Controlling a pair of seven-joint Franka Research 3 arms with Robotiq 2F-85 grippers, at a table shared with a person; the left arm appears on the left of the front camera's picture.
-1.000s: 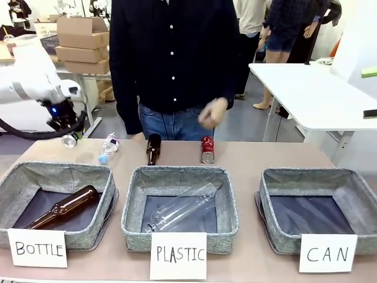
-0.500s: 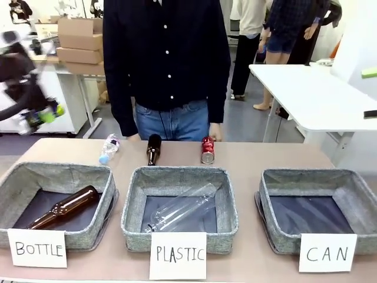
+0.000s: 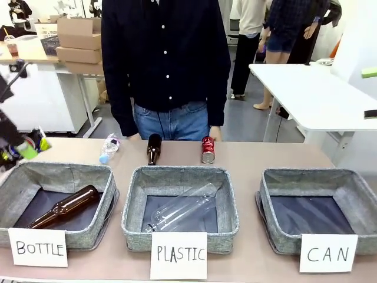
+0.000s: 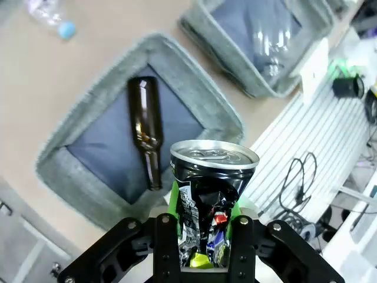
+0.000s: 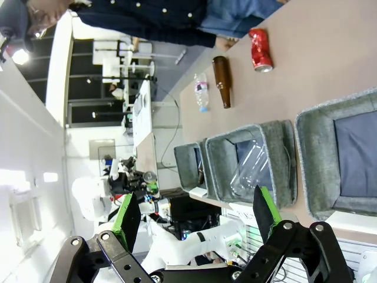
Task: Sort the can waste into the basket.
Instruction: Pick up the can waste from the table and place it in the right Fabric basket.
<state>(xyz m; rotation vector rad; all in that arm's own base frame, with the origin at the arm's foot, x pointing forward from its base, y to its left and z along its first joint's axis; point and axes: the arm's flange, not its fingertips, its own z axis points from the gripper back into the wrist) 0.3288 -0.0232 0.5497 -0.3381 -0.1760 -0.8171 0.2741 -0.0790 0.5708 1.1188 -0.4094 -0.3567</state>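
A crushed silvery can (image 4: 211,197) with dark multicolour print stands upright between the green pads of my left gripper (image 4: 203,203), which is shut on it. That gripper (image 3: 25,150) hangs blurred at the table's far left edge, above the basket marked "BOTTLE" (image 3: 17,177). The red can (image 3: 207,149) lies on the table at the far side, in front of the person; it appears again as the red can (image 5: 260,50). At the right stands the grey basket (image 3: 268,194) with the "CAN" card (image 3: 328,253). My right gripper (image 5: 195,215) is open and holds nothing.
A brown bottle (image 3: 65,206) lies in the BOTTLE basket, and a clear bottle (image 3: 179,212) in the middle basket (image 3: 132,203) marked "PLASTIC". On the table lie another brown bottle (image 3: 154,147) and a small plastic bottle (image 3: 108,147). The person's hand (image 3: 215,132) rests behind the red can.
My left gripper has swung left and up with the crushed can to the table's left edge. The person's hand has dropped back from above the red can.
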